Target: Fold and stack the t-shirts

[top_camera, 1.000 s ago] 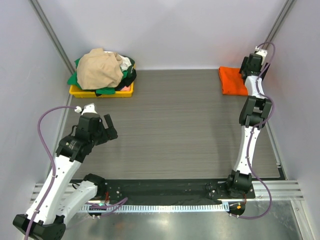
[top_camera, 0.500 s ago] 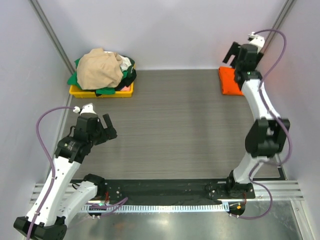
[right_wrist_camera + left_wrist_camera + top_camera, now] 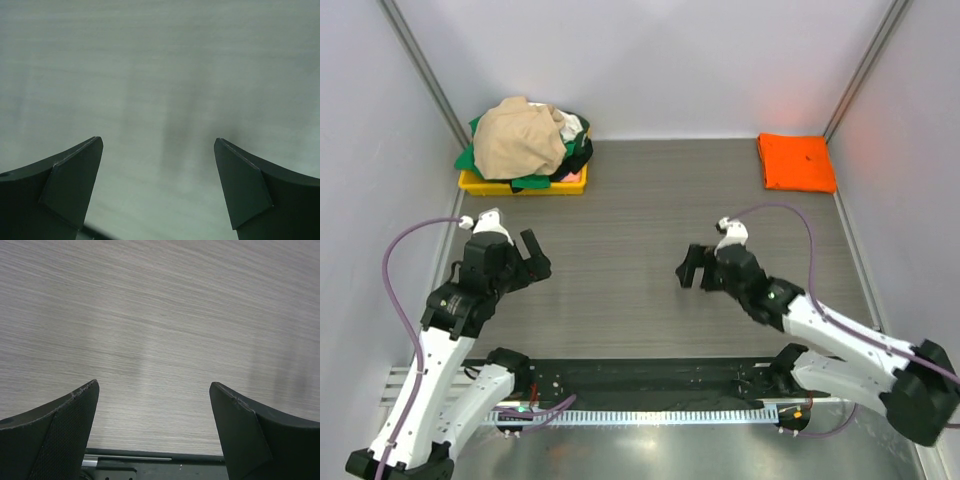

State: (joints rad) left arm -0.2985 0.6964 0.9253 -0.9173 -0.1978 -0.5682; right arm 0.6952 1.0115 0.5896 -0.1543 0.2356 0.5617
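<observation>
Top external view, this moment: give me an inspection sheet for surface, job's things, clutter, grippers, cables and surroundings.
Surface: table, grey wood-grain, bare across the middle.
Job's things: orange t-shirt folded flat at the far right corner; beige t-shirt crumpled on top of a heap of green, white and black cloth in the yellow bin, far left.
Clutter: nothing seen.
Grippers: left gripper open and empty above bare table; right gripper open and empty near the table's middle.
Cables: purple cable loops off the left arm; another purple cable arcs over the right arm; neither touches cloth.
Surroundings: plain grey walls, metal rail at the near edge.
</observation>
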